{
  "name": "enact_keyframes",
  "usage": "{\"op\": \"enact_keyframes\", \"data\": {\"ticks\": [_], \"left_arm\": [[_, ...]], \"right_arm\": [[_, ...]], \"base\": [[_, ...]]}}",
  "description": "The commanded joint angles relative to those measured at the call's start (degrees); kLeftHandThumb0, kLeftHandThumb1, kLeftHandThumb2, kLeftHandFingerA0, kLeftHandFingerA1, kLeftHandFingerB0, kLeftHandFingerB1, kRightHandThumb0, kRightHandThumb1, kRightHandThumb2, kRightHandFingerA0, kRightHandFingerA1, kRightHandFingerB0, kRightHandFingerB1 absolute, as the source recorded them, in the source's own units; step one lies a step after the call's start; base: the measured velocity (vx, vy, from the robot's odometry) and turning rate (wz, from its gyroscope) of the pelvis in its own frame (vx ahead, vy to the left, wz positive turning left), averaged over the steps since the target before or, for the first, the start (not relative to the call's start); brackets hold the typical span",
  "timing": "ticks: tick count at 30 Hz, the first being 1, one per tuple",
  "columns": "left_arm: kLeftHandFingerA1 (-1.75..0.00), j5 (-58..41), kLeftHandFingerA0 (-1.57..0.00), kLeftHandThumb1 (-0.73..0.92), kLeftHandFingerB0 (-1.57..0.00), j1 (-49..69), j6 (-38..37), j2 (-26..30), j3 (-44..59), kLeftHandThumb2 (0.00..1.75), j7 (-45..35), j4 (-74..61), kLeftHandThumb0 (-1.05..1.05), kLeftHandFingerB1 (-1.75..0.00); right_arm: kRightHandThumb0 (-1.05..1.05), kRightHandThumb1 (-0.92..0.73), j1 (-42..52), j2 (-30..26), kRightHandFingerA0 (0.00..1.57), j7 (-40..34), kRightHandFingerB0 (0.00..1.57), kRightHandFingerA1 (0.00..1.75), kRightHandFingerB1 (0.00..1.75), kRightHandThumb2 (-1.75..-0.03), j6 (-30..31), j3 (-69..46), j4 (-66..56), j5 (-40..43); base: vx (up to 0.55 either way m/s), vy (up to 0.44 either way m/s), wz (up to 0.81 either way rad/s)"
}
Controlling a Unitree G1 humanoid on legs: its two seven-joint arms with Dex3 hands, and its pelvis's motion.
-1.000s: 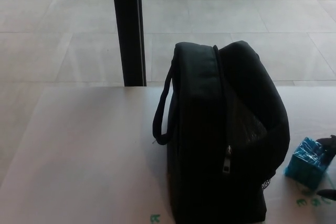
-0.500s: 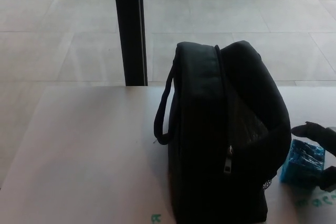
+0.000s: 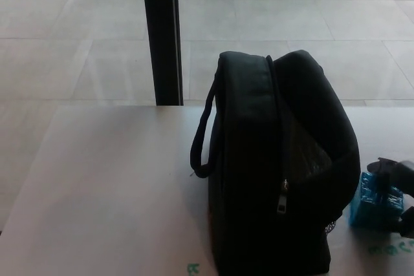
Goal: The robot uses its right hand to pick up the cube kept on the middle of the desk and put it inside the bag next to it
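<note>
A blue cube (image 3: 374,202) sits on the white desk (image 3: 110,192) at the far right, just beside the black bag (image 3: 278,166). My right hand (image 3: 400,189) comes in from the right edge. One dark finger (image 3: 386,165) curls over the cube's top and another part of the hand presses against its lower right side, but the hand is not shut on the cube. The bag stands upright with its zipper pull (image 3: 282,205) hanging down the front and a carry handle (image 3: 200,140) on its left side. The bag's opening cannot be made out from here. My left hand does not show.
A black post (image 3: 162,33) rises behind the desk's far edge, left of the bag. Beyond it lies a tiled floor (image 3: 291,11). Green printed marks (image 3: 391,248) show on the desk under the cube and near the bag's front.
My right hand has come in from the right edge and reached around the cube. The cube turned from tilted to square and shifted slightly towards the bag. The camera drifted a little.
</note>
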Motion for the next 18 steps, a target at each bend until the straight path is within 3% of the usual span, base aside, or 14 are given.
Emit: {"op": "enact_keyframes", "data": {"ticks": [1,3,4,5,6,7,8,10,11,12,13,14,15,18], "left_arm": [[-0.52,0.6,-0.22,0.78,-0.13,-0.8,0.2,0.1,-1.2,0.62,-1.0,-0.3,-0.67,-0.39],[-0.52,0.7,-0.22,0.78,-0.13,-0.6,0.0,0.2,-1.3,0.62,-1.1,-0.6,-0.67,-0.39],[-0.53,0.8,-0.22,0.78,-0.13,-0.8,-0.5,0.3,-1.4,0.62,-1.5,-0.1,-0.67,-0.39],[-0.52,0.7,-0.22,0.79,-0.13,-0.5,-0.5,0.3,-1.5,0.62,-1.6,-0.2,-0.66,-0.39],[-0.52,0.7,-0.21,0.79,-0.12,-0.6,-0.2,0.1,-1.5,0.62,-1.5,-0.3,-0.65,-0.38],[-0.52,0.6,-0.21,0.79,-0.12,-0.8,0.1,0.0,-1.5,0.62,-1.2,-0.3,-0.65,-0.38],[-0.52,0.5,-0.22,0.8,-0.12,-0.8,0.3,-0.1,-1.5,0.63,-1.0,-0.7,-0.64,-0.38],[-0.52,0.3,-0.21,0.79,-0.11,-1.0,0.4,0.0,-1.5,0.62,-1.3,-0.7,-0.65,-0.38],[-0.51,0.3,-0.21,0.78,-0.11,-1.1,0.3,0.2,-1.5,0.62,-1.6,-0.4,-0.68,-0.38],[-0.54,0.2,-0.16,0.62,-0.09,-1.2,0.2,0.1,-1.4,0.88,-1.6,-0.2,-0.7,-0.46],[-0.54,0.2,-0.16,0.62,-0.09,-1.2,0.2,0.1,-1.4,0.88,-1.5,-0.2,-0.7,-0.46],[-0.54,0.4,-0.16,0.64,-0.1,-1.3,0.0,0.2,-1.5,0.88,-1.5,0.1,-0.69,-0.47],[-0.54,0.5,-0.16,0.64,-0.11,-1.4,0.0,0.2,-1.5,0.88,-1.4,0.3,-0.69,-0.46],[-0.56,1.0,-0.18,0.63,-0.1,-0.9,-0.7,0.4,-1.8,0.91,-1.5,0.4,-0.69,-0.47]], "right_arm": [[-0.38,-0.54,-1.3,-3.6,0.03,14.3,0.0,0.69,0.22,-0.56,6.9,6.7,-0.9,-6.5],[-0.38,-0.54,-0.8,-3.6,0.03,14.5,0.0,0.69,0.22,-0.56,7.2,6.8,-1.4,-5.9],[-0.39,-0.46,0.1,-2.6,0.04,13.2,0.0,0.58,0.19,-0.75,8.0,5.9,-1.8,-4.6],[-0.37,-0.58,0.8,-2.6,0.08,12.3,0.0,0.59,0.24,-0.57,7.3,5.9,-2.5,-4.6],[-0.36,-0.61,1.5,-2.5,0.39,10.7,0.01,0.93,0.32,-0.58,6.1,5.9,-3.0,-4.8],[-0.36,-0.61,1.9,-2.2,0.39,8.7,0.01,0.93,0.32,-0.58,4.7,5.8,-3.2,-5.0],[-0.33,-0.68,2.7,-1.8,0.64,5.6,0.13,1.14,0.32,-0.6,2.4,5.5,-3.9,-5.1],[-0.33,-0.73,3.1,-1.7,0.68,5.1,0.19,1.24,0.34,-0.62,2.4,5.5,-4.8,-5.7],[-0.31,-0.8,3.2,-2.2,0.59,3.5,0.42,1.42,0.4,-0.67,0.0,6.5,-5.0,-7.2],[-0.29,-0.82,3.2,-2.3,0.62,2.5,0.56,1.37,0.41,-0.66,-1.0,7.0,-5.3,-8.0],[-0.29,-0.82,3.2,-2.3,0.62,2.4,0.56,1.37,0.41,-0.66,-1.1,7.0,-5.4,-8.1],[-0.36,-0.59,3.2,-2.6,0.75,0.2,0.89,1.55,0.62,-0.62,-3.3,7.4,-4.8,-8.8],[-0.33,-0.58,3.3,-2.8,0.78,-1.0,0.75,1.58,0.59,-0.6,-4.3,7.5,-4.6,-9.3],[-0.3,-0.63,5.4,-3.1,0.82,-7.8,0.75,1.53,0.6,-0.66,-8.0,6.2,-4.7,-9.7]], "base": [[0.0,0.0,0.0],[0.0,0.0,0.0],[0.0,0.0,0.0],[0.0,0.0,0.0],[0.0,0.0,0.0],[0.0,0.0,0.0],[0.0,0.0,0.0],[0.0,0.0,0.0],[0.0,0.0,0.0],[0.0,0.0,0.0],[0.0,0.0,0.0],[0.0,0.0,0.0],[0.0,0.0,0.0],[0.0,0.0,0.0]]}}
